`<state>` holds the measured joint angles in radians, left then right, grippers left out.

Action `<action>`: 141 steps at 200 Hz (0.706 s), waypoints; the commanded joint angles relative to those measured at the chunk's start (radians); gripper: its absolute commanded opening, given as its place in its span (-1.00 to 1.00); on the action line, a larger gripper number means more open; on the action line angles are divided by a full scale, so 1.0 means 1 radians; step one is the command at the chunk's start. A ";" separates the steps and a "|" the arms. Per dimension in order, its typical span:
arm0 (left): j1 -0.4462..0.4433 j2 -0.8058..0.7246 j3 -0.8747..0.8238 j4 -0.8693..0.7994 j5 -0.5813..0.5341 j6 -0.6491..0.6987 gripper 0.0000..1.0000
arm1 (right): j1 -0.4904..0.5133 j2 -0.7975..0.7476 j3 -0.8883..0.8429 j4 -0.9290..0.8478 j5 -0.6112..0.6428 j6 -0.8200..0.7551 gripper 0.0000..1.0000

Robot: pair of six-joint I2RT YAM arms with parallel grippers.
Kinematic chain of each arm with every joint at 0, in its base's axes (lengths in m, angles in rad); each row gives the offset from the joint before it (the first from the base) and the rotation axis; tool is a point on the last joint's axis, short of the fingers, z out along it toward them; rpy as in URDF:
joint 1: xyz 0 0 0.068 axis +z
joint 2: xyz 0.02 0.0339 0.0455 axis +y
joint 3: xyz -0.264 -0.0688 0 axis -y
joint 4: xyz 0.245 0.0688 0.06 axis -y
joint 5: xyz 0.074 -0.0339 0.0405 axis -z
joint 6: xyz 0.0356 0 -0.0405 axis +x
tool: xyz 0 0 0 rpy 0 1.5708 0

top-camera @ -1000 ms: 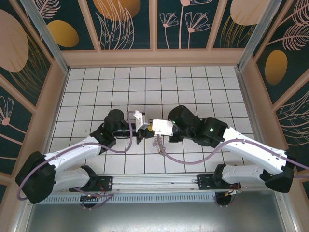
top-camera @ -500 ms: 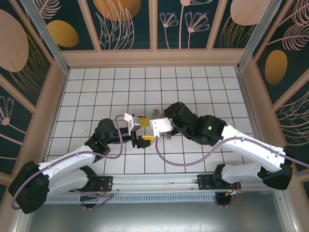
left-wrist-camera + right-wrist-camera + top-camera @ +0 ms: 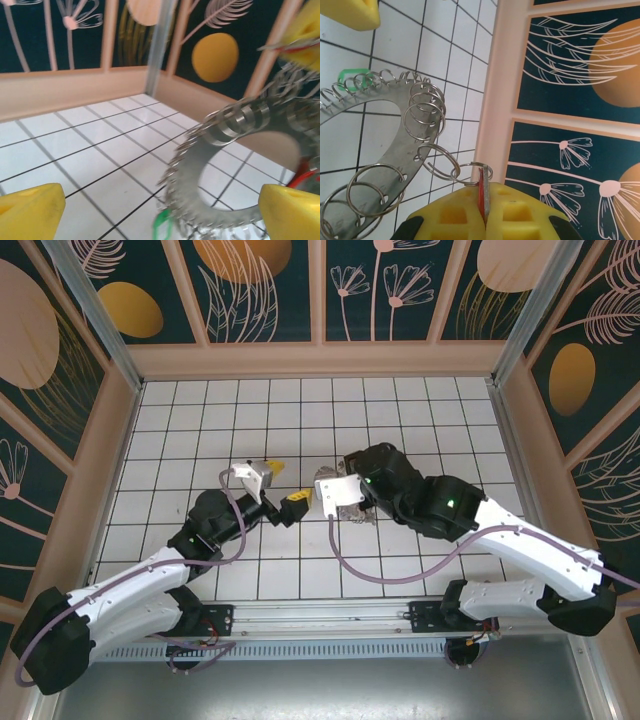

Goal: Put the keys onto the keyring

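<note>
Yellow pads (image 3: 520, 215) of the right pincer (image 3: 484, 196) are pressed together on a thin red key (image 3: 482, 187), seen edge-on. The top of the key hooks into one of the small silvery split rings (image 3: 240, 120) that fringe the wide flat grey metal keyring (image 3: 385, 145). The keyring runs out from this pincer's tips, its drilled rim crowded with those wire loops. A green plastic key head (image 3: 352, 76) shows at its far edge. The keyring hangs from the clamped key, clear of the tiles.

Facing it, the left pincer (image 3: 285, 486) has its jaws wide apart and holds nothing. In the left wrist view its two yellow fingertips (image 3: 30, 210) sit at the bottom corners, with the tilted keyring in front of the gap between them. From above, the two pincers point at each other near the middle of the white tiled bench (image 3: 200, 420). The left tips are near the keyring but apart from it.

Around the bench stands a pale wooden frame (image 3: 320, 358) with dark teal panels (image 3: 270, 290) painted with orange discs and line-drawn flowers.
</note>
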<state>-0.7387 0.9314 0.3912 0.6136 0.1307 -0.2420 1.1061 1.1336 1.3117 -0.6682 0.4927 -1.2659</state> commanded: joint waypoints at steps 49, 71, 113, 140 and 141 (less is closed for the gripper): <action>0.215 -0.154 -0.079 -0.152 -0.406 -0.147 0.98 | -0.037 0.050 -0.010 0.119 -0.203 0.114 -1.00; 0.305 -0.216 -0.131 -0.148 -0.450 -0.233 0.98 | -0.036 0.134 0.065 0.118 -0.339 0.200 -1.00; 0.488 -0.258 -0.169 -0.200 -0.480 -0.365 0.98 | -0.018 0.324 0.169 0.194 -0.569 0.350 -1.00; 0.569 -0.259 -0.156 -0.225 -0.484 -0.354 0.98 | -0.029 0.443 0.233 0.244 -0.685 0.452 -1.00; 0.572 -0.259 -0.156 -0.226 -0.483 -0.352 0.98 | -0.030 0.449 0.235 0.245 -0.687 0.454 -1.00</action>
<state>-0.2218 0.6827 0.2325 0.4213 -0.3267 -0.5564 1.0824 1.5173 1.4673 -0.5346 -0.0238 -0.9520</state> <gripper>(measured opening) 0.988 0.054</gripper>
